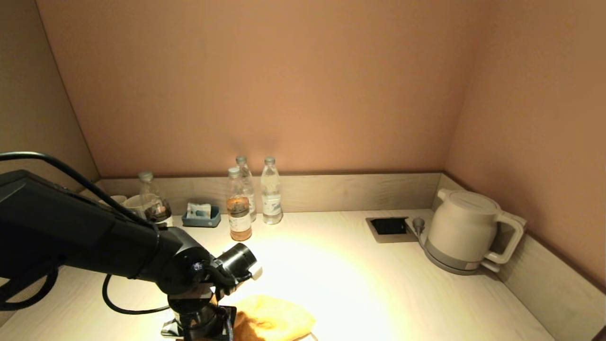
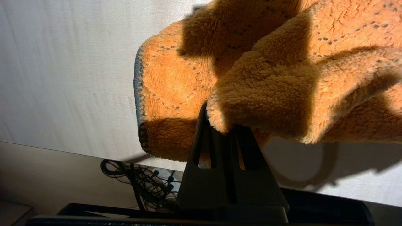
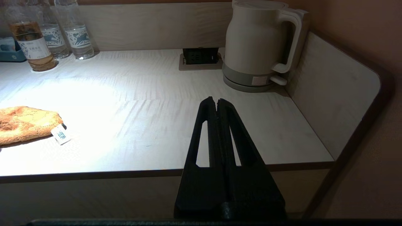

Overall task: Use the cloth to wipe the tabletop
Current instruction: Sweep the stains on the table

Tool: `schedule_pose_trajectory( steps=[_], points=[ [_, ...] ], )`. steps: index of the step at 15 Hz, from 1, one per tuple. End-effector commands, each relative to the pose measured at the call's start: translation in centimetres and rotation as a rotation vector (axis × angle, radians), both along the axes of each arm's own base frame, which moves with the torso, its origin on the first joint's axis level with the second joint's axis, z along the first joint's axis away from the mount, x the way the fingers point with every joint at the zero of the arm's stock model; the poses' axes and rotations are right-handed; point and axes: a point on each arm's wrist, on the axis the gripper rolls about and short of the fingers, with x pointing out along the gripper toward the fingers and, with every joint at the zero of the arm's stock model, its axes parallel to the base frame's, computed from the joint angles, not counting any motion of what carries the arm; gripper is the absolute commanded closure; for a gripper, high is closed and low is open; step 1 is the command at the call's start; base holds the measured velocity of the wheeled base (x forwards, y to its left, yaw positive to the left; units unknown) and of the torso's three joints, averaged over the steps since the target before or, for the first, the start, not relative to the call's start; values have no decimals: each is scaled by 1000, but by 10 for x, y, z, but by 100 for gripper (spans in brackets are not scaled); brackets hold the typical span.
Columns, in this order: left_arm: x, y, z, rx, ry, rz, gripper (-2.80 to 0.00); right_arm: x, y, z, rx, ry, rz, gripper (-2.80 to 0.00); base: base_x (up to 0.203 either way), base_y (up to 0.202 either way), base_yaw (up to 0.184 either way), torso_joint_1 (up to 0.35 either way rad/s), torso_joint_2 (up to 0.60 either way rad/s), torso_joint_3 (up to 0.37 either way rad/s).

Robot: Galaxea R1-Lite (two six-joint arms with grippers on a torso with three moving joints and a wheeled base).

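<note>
The left gripper [image 2: 220,125] hangs low over the near left part of the pale wood-grain table [image 1: 378,284], its black jaws pinched together on a fold of the fluffy orange microfibre cloth [image 1: 274,322]. The cloth lies bunched on the table close to the front edge, with its blue-stitched hem [image 2: 138,94] turned toward bare tabletop; a small white label [image 3: 61,135] sticks out at the side facing the middle of the table.

From the cloth toward the right, the table is bare up to the white electric kettle [image 1: 466,232], which sits in the far right corner just beside the low side wall. A black recessed socket panel [image 1: 389,226] lies flush in the table next to the kettle.

Along the back upstand stand three clear plastic bottles [image 1: 251,199], one holding amber liquid, and left of them a small blue tray [image 1: 201,218], a fourth bottle [image 1: 151,196] and some cups.

The right gripper [image 3: 216,102] is parked off the front edge of the table at the right, its jaws pressed together on nothing.
</note>
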Motion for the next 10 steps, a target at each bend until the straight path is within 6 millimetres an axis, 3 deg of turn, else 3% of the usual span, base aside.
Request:
schedule_pose_trajectory(
  steps=[1,5,8,10],
  points=[
    [16,34,7,-2,-19,102,0,0,0,0,0,1,0,0,0,0,0,0,0,0],
    [66,127,17,-5,-158,366,0,0,0,0,0,1,0,0,0,0,0,0,0,0],
    [90,173,26,46,-345,474,0,0,0,0,0,1,0,0,0,0,0,0,0,0],
    [92,188,42,44,-421,503,0,0,0,0,0,1,0,0,0,0,0,0,0,0]
  ],
)
